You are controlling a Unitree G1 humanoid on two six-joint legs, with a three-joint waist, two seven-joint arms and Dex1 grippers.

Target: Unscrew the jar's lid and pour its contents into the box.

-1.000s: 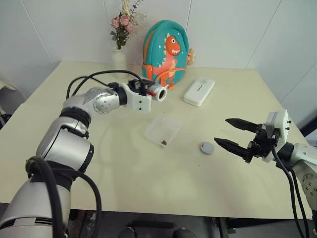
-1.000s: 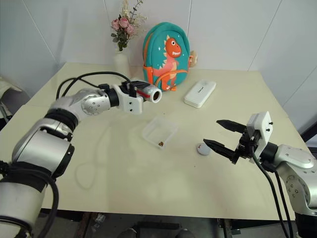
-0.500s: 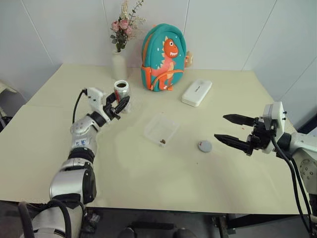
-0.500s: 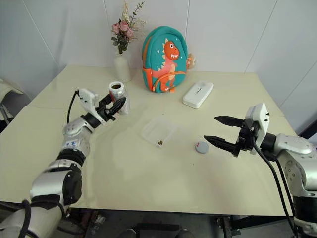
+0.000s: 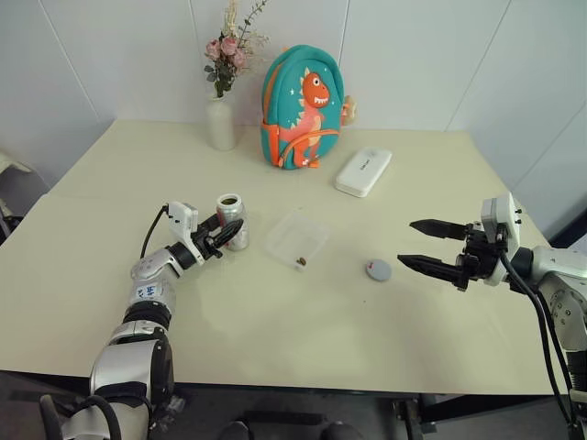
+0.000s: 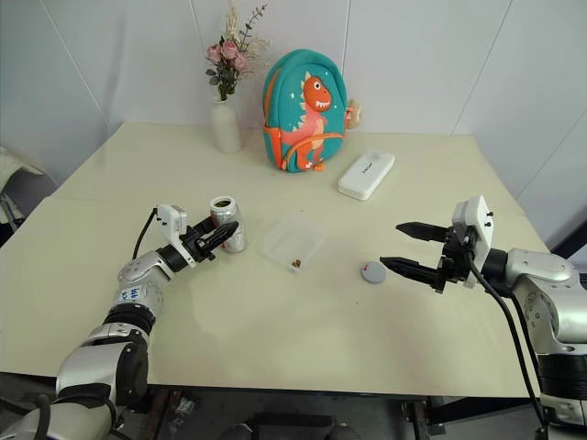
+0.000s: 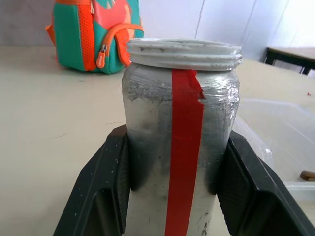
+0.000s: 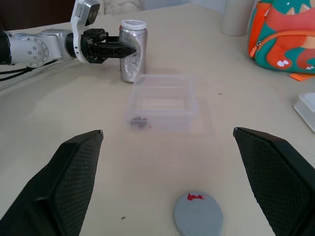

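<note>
You have the left gripper (image 5: 227, 236) pinching the jar (image 5: 231, 221) between its two black fingers (image 7: 106, 191), and the jar stands upright with its mouth open, on or just above the table (image 5: 275, 339), toward the table's left side and about midway between its near and far edges. The box (image 5: 299, 238) sits just to the right of the jar, close to the table's middle, with a few small brown bits (image 5: 301, 261) lying in its near corner. The lid (image 5: 378, 269) lies flat on the table to the right of the box and apart from it, nearer your right gripper (image 5: 431, 246), whose fingers are spread wide and hold nothing, above the table's right side. Along the far edge you have a white vase of flowers (image 5: 220, 110), a teal dinosaur backpack (image 5: 303, 103) and a white oblong case (image 5: 362, 170).
</note>
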